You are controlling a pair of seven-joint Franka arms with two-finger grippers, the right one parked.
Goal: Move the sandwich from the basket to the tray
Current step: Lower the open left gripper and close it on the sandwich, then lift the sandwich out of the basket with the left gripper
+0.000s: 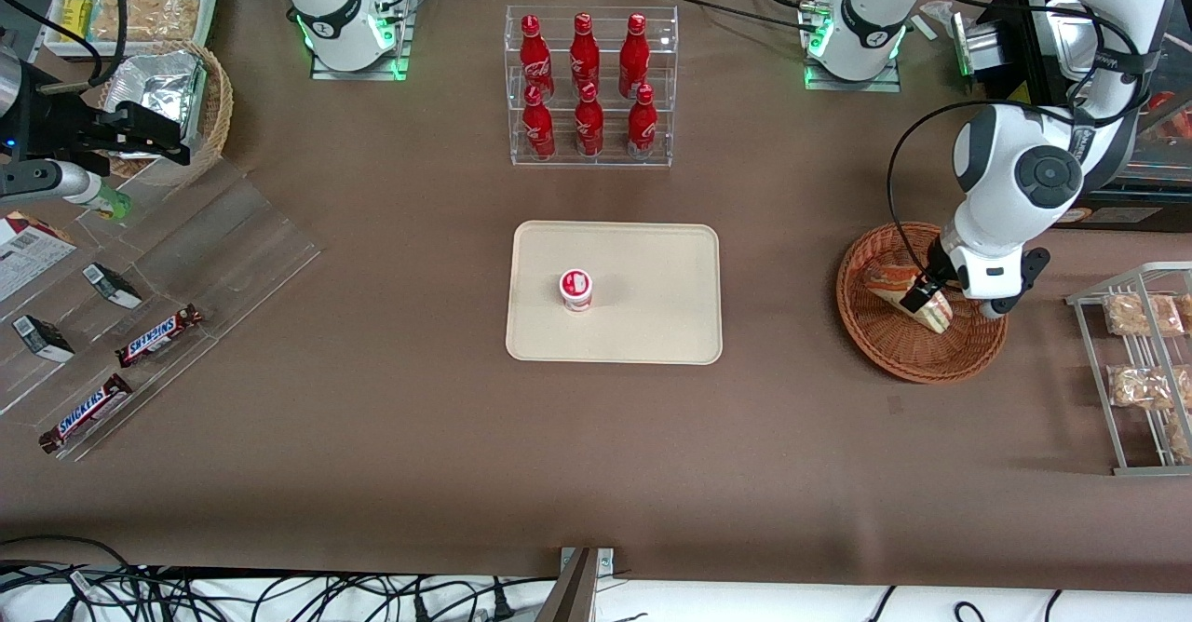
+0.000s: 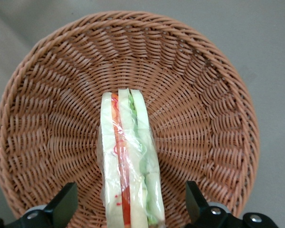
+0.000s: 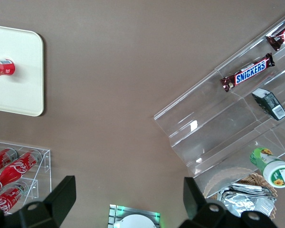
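The sandwich, a clear-wrapped wedge with red and green filling, lies in the reddish-brown wicker basket toward the working arm's end of the table. My left gripper hangs low over the basket, open, with one finger on each side of the sandwich. In the left wrist view the sandwich stands on edge on the basket's weave. It sits between the gripper's black fingers, with a gap on each side. The cream tray lies at the table's middle.
A small red-and-white cup stands on the tray. A clear rack of red bottles is farther from the camera than the tray. A wire rack of bagged snacks stands beside the basket. An acrylic display with Snickers bars lies toward the parked arm's end.
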